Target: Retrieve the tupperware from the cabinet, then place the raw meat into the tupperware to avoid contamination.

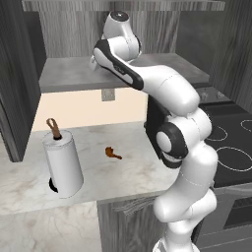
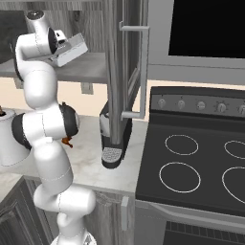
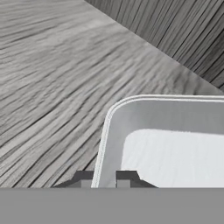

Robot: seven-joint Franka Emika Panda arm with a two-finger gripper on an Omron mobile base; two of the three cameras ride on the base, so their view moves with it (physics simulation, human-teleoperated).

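A pale marbled counter [image 1: 123,172] runs under the open cabinet [image 1: 74,74], whose grey wood-grain shelf sits above a cream back wall. On the counter stand a white paper-towel roll [image 1: 63,165] with a brown loop-topped rod [image 1: 53,128], and, off to the right, a dark coffee machine [image 2: 115,139] beside the black stove top [image 2: 201,162] with its four ring burners. A cabinet door [image 2: 125,67] with a long grey bar handle stands swung out in the right base view.

The raw meat [image 1: 112,153] — a small brown-orange drumstick shape — lies on the bare counter, well apart from the towel roll.

The tupperware [image 2: 71,49] is up at the cabinet shelf, tilted, with one end raised; it is a shallow rectangular tray of whitish plastic with a thin rim and rounded corners. In the hand view its wall [image 3: 114,144] passes straight between the two dark fingertips, one outside and one inside. The gripper [image 3: 105,177] appears clamped on that rim, though the tips are mostly cut off at the frame's bottom — the contact itself is hard to confirm.
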